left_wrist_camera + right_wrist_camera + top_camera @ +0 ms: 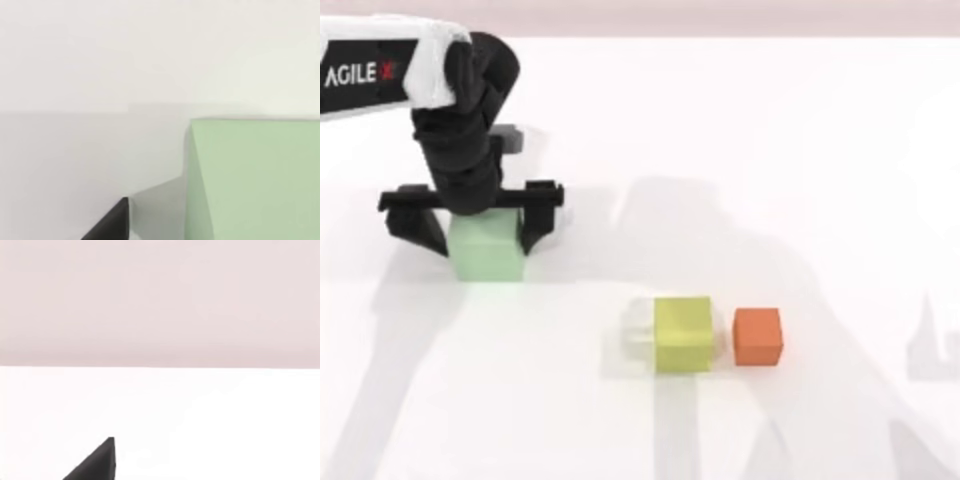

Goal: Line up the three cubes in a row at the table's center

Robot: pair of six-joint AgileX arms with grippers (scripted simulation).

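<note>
Item: your left claw [472, 222], fingers spread wide astride the pale green cube [486, 250] at table [800, 150] left, seemingly off-centre; risk: closing skewed could twist it from the yellow-green cube [683, 333] and orange cube [757, 335] row.

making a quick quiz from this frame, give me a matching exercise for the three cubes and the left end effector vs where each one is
Column 1:
1 pale green cube
2 yellow-green cube
3 orange cube
4 left end effector

Column 2:
A farthest right in the top view
B straddling the pale green cube
C between the black fingers, table's left
D just left of the orange cube

Pairs: 1-C, 2-D, 3-A, 4-B
</note>
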